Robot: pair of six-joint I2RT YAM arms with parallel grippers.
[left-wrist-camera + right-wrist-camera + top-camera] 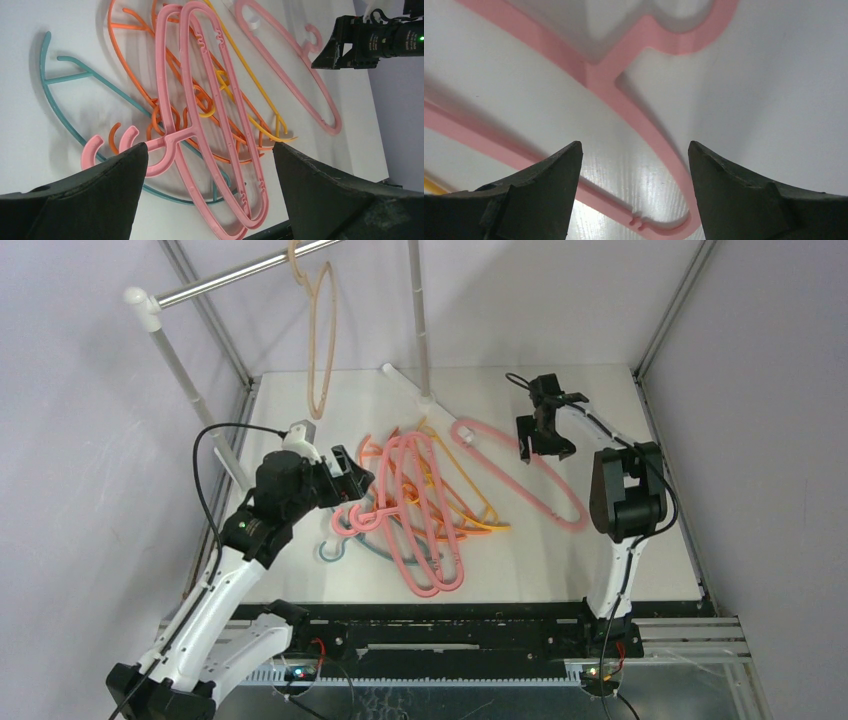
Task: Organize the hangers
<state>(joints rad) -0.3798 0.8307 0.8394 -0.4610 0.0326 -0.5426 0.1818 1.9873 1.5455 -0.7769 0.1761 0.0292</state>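
Lying under wide-open right claw [635, 165]: lone pink hanger [596, 75] (left claw [210, 150] also wide).

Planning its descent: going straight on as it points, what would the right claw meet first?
Probably the lone pink hanger, whose arm crosses the gap of the open right claw, with the table beneath; depth is unclear.

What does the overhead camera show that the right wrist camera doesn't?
Only overhead: the beige hanger hooked on the rail, the tangled pile of hangers mid-table, and the left hand at its edge. Only the right wrist: a close look at where the lone pink hanger joins hook to body, framed by the open right hand. Both: that same hanger lying on the white table.
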